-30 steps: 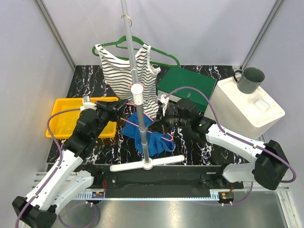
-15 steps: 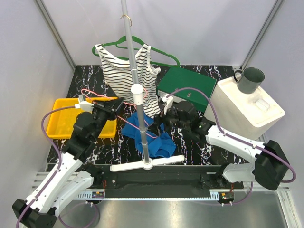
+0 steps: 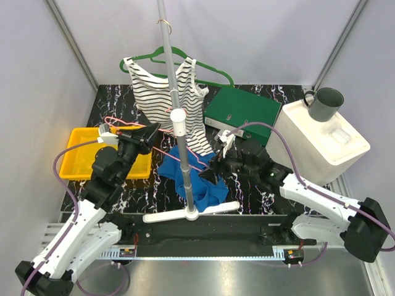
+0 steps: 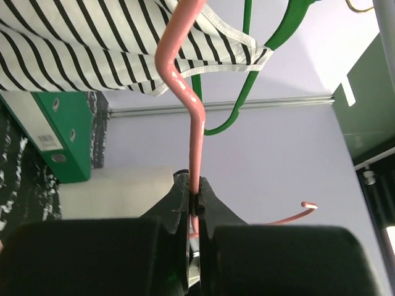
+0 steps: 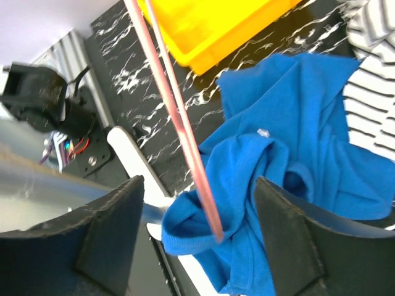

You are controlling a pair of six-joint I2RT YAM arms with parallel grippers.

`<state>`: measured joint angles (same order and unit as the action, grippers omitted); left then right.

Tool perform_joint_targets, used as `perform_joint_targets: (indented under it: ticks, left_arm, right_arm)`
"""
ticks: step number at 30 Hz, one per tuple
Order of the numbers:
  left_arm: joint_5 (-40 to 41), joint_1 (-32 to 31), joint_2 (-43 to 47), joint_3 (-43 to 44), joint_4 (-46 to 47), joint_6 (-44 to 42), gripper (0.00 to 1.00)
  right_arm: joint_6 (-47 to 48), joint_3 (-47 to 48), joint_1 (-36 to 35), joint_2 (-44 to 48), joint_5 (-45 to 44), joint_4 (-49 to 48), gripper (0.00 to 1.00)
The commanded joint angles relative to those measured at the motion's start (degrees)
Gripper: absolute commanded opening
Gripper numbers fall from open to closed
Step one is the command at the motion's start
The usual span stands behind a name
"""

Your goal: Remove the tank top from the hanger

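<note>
A blue tank top (image 3: pixel 188 176) lies crumpled on the black marbled table at the foot of the rack pole. My left gripper (image 3: pixel 150 129) is shut on a thin pink hanger (image 3: pixel 196 152) and holds it above the table. In the left wrist view its jaws (image 4: pixel 193 196) pinch the pink wire (image 4: pixel 185 92). My right gripper (image 3: pixel 213 171) hangs open just right of the blue top (image 5: pixel 290 123). In the right wrist view, the hanger's lower end (image 5: pixel 207 209) passes between my right fingers and hangs in the air above the blue cloth.
A striped tank top (image 3: pixel 166 92) hangs on a green hanger (image 3: pixel 216 73) from the rack pole (image 3: pixel 176 105). A yellow tray (image 3: pixel 80 157) sits left, a green binder (image 3: pixel 244 111) behind, and a white box (image 3: pixel 321 139) with a grey mug (image 3: pixel 325 103) right.
My right gripper has opened and moved slightly right. My left gripper has stayed shut on the pink hanger and shifted slightly left and up.
</note>
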<state>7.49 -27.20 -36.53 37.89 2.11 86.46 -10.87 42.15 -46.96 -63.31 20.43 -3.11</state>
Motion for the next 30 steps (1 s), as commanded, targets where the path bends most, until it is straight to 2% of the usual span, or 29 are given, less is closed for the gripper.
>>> perform_joint_targets:
  ticks: [1, 4, 5, 6, 9, 11, 12, 13, 15, 16, 20, 21, 23, 26, 30]
  left_arm:
    - [-3.18, 0.13, 0.32, -0.45, 4.04, 8.81, 0.00]
    - [-4.41, 0.22, 1.02, -0.27, 4.13, 9.52, 0.00]
    - [-4.58, 0.13, 1.20, -0.36, 4.13, 9.61, 0.00]
    - [-4.67, 0.13, 1.46, -0.62, 4.13, 10.13, 0.00]
    - [-5.20, 0.13, 1.99, -1.32, 4.22, 10.58, 0.01]
    - [-5.90, 0.13, 2.60, -1.94, 4.13, 9.88, 0.13]
    - [-6.25, 0.22, 2.96, -2.20, 4.04, 8.65, 0.31]
    - [-6.52, 0.22, 3.31, -2.55, 3.96, 7.95, 0.43]
    - [-6.96, 0.13, 5.06, -4.13, 4.04, 4.97, 0.60]
    - [-7.13, 0.13, 5.85, -4.75, 4.04, 3.65, 0.74]
    - [-9.59, 0.22, 10.07, -6.34, 2.73, -6.27, 0.89]
    - [-10.47, 0.13, 11.91, -6.08, 1.77, -11.26, 0.90]
    - [-10.30, 0.13, 13.59, -4.59, -4.11, -16.03, 0.94]
    - [-8.02, 0.13, 16.75, -2.13, -13.14, -24.65, 0.95]
    - [-5.82, 0.13, 20.35, -1.06, -19.06, -32.73, 0.96]
  right_arm:
    - [0.51, -3.38, -0.50, 2.22, 4.79, -7.16, 0.75]
    - [-2.12, -5.23, -0.41, 2.75, 5.33, -11.73, 0.58]
    - [-3.09, -5.41, -0.41, 2.75, 5.41, -13.74, 0.50]
    - [-4.06, -5.50, -0.41, 2.66, 5.94, -14.98, 0.34]
    - [-7.40, -6.64, -0.50, 2.49, 7.35, -19.47, 0.00]
    - [-8.98, -7.52, -0.41, 3.45, 4.46, -19.04, 0.00]
    - [-9.34, -7.87, -0.41, 4.15, 2.88, -18.16, 0.00]
    - [-9.60, -8.74, -0.41, 6.16, 0.26, -17.20, 0.00]
    - [-9.26, -9.37, -0.41, 8.10, -2.40, -13.07, 0.00]
    - [-8.38, -9.54, -0.41, 10.03, -4.32, -11.32, 0.00]
    - [-7.14, -10.07, -0.32, 15.13, -7.32, -2.27, 0.00]
    - [-7.14, -10.33, -0.33, 16.28, -7.85, -1.12, 0.00]
    - [-6.88, -10.69, -0.33, 20.05, -7.95, 1.43, 0.00]
    - [-5.65, -9.29, -0.33, 23.84, -6.80, 5.11, 0.00]
    - [-0.65, -1.30, -0.33, 21.57, -5.22, 11.72, 0.00]
